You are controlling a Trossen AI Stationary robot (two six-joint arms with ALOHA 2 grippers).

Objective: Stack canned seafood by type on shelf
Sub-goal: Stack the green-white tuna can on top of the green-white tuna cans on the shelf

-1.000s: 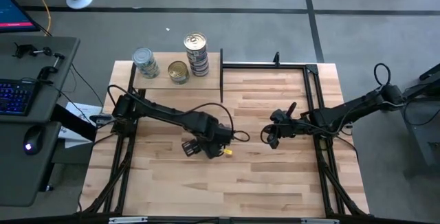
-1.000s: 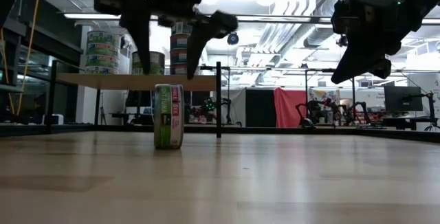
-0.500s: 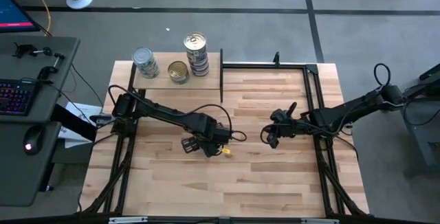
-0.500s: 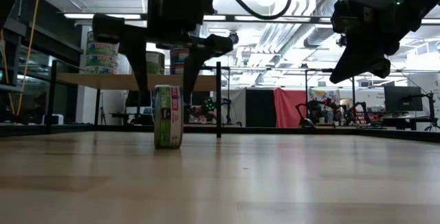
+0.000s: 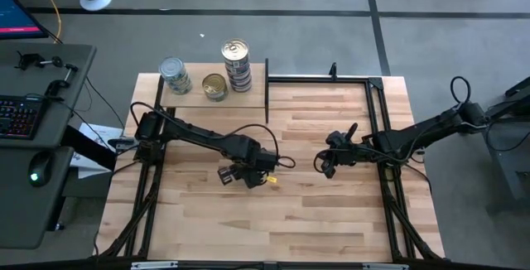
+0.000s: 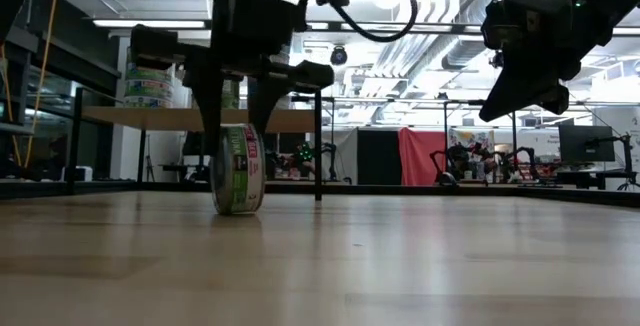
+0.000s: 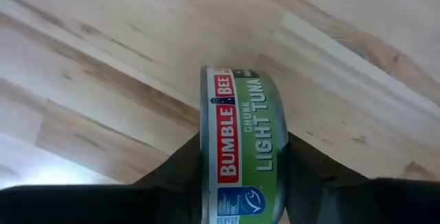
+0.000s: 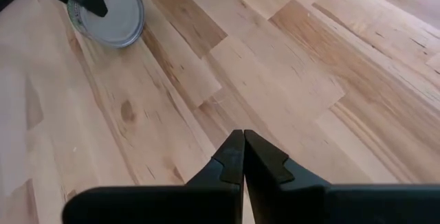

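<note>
A tin of canned seafood (image 6: 238,169) with a green side label (image 7: 256,138) stands on its rim on the tabletop, left of the middle. My left gripper (image 6: 238,146) points straight down over it, shut on it; in the high view the gripper (image 5: 248,173) hides the tin. The shelf (image 5: 192,98), a small light-wood board on black uprights, stands at the table's far left. It carries a stack of tins, a gold-topped tin (image 5: 214,86) and another stack of tins (image 5: 237,65). My right gripper (image 8: 243,152) hangs shut over the table's right middle (image 5: 327,164), holding nothing. My left gripper pinches the tin between its two fingers, one finger (image 7: 172,172) on each flat end (image 7: 204,141). The fingers come from above, pointing down, and reach about halfway down the tin. The tin stands on edge, its rim (image 6: 236,209) on the tabletop.
A black metal frame (image 5: 374,108) runs along the table's far right and side edges. The shelf's black upright (image 6: 318,146) stands just behind the tin. A desk with a keyboard (image 5: 18,114) sits beyond the left edge. Bare tabletop (image 5: 273,220) lies toward the near edge.
My left gripper has come down over the standing tin, and its fingers have closed from wide apart onto the tin's two flat ends. The tin still stands on its rim on the table.
</note>
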